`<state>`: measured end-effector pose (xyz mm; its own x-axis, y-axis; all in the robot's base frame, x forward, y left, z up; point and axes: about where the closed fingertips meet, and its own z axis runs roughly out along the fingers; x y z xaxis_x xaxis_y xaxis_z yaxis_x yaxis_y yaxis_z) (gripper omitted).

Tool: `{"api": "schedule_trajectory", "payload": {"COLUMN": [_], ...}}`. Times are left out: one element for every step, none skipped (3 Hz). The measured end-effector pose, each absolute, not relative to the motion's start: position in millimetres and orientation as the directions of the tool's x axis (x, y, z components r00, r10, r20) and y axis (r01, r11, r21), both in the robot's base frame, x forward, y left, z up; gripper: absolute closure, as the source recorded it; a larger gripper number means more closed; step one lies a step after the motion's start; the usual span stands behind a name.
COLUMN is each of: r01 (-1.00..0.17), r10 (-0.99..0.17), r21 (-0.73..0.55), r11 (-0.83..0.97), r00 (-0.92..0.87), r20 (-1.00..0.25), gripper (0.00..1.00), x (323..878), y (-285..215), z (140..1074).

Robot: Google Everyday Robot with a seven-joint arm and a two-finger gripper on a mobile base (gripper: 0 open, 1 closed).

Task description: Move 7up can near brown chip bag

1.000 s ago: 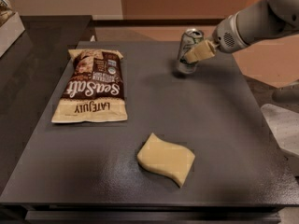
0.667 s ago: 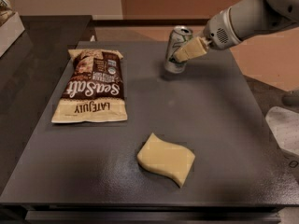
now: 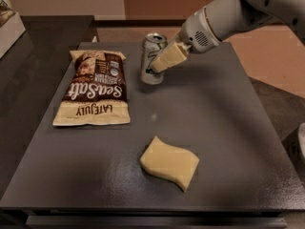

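Observation:
The 7up can point(image 3: 151, 51), silver-white with green marks and a silver top, is held upright just above the back middle of the dark table. My gripper point(image 3: 164, 61) reaches in from the upper right and is shut on the can, its tan fingers point(image 3: 169, 57) across the can's right side. The brown chip bag point(image 3: 95, 87) lies flat to the left, dark brown middle with white "Sea Salt" lettering and tan ends. The can is just right of the bag's top right corner, a small gap apart.
A pale yellow wavy sponge point(image 3: 169, 162) lies at the front middle of the dark table point(image 3: 228, 142). A light box edge point(image 3: 9, 25) shows at the far left. My white arm point(image 3: 228, 18) crosses the upper right.
My gripper has carried the can leftward across the back of the table, from the right side to close beside the chip bag's top right corner.

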<state>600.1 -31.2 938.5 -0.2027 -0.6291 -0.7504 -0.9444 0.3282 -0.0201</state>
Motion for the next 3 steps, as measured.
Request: {"api": "schedule_trajectory", "payload": {"r01": [-0.966, -0.978, -0.98], "r10": [-0.673, -0.722, -0.746], "r21": [-0.032, -0.045, -0.051], "r11": [0.255, 0.204, 0.193], "r00": [-0.154, -0.119, -0.113], "r20": [-0.723, -0.681, -0.656], "gripper": [1.0, 0.98, 0.77], "x": [585, 575, 572], "y": [-4, 17, 23], "z": [930, 914, 904]}}
